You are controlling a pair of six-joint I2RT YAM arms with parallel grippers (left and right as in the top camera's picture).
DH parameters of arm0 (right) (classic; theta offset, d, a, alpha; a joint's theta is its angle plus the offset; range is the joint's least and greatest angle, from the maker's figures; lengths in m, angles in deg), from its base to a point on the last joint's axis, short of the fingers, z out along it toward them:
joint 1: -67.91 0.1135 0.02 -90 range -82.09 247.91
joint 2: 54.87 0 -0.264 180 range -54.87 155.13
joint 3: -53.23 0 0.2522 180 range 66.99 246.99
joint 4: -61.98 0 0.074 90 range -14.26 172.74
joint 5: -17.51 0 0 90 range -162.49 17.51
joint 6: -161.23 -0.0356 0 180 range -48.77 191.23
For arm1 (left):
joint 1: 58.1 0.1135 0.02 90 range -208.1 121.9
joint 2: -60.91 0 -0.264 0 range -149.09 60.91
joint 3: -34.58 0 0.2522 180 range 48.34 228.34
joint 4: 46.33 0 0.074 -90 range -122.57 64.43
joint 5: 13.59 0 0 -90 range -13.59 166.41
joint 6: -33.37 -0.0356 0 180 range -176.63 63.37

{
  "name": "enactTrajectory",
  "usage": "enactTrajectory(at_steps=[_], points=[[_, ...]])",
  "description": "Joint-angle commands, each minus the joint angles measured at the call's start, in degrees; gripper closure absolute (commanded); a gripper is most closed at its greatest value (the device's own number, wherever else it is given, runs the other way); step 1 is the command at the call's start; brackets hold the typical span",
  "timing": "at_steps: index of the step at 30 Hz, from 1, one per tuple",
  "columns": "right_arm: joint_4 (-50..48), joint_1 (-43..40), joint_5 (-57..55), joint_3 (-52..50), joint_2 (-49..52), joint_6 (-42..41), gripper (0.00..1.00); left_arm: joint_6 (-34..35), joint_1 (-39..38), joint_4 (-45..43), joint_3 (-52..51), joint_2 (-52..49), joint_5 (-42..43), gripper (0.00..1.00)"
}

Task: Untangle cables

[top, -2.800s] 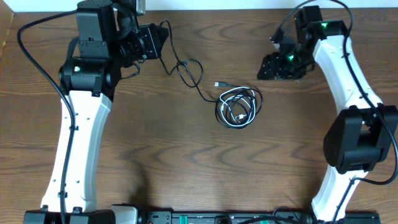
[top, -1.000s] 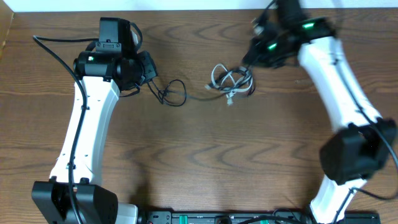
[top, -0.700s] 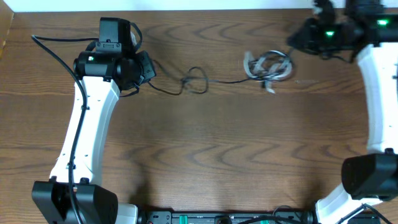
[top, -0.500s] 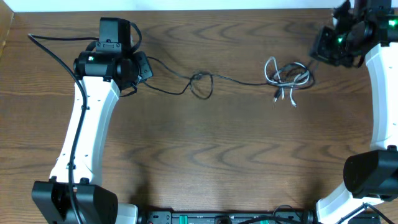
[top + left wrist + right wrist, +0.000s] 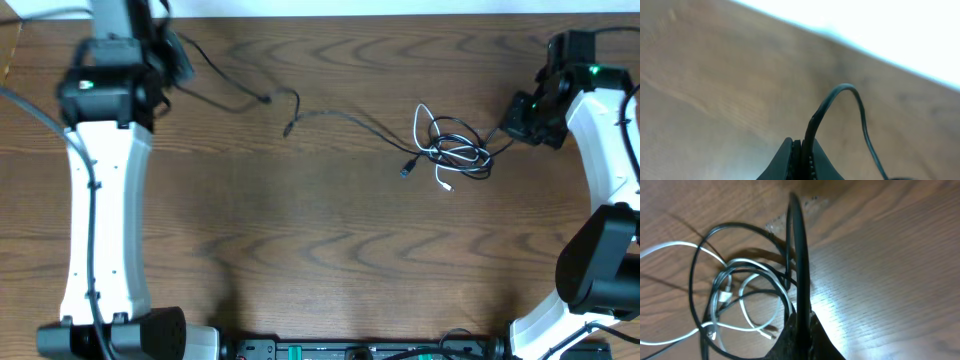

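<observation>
Left tool [image 5: 801,152] and right tool [image 5: 800,327] each pinch the black cable [image 5: 345,120]; pulling apart could cinch its loops around the white cable [image 5: 422,118] (bunched near the right tool).

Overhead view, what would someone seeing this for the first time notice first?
The knot of black cable and white cable loops lying right of centre on the wooden table catches the eye first. Both grippers are shut on the black cable: the right gripper just beside the knot, the left gripper far away near the table's top left corner.
</observation>
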Motion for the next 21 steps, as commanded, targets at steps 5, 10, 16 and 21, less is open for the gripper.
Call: enactTrajectory(at_steps=[5,10,16,21], points=[[-4.24,-0.20,4.74,-3.91,0.33,3.23,0.99,-1.88,1.66,0.00,8.00,1.90,-0.31,0.93],[-5.68,0.74,13.11,-3.91,0.33,10.78,0.70,-3.37,1.60,2.91,7.98,2.08,12.13,0.92],[-5.35,1.70,19.58,-3.76,0.33,17.11,0.34,-6.58,1.55,10.99,6.71,2.01,19.54,0.93],[-4.90,2.03,23.39,-3.21,0.31,20.52,0.15,-8.17,1.55,14.53,2.36,1.92,20.79,0.93]])
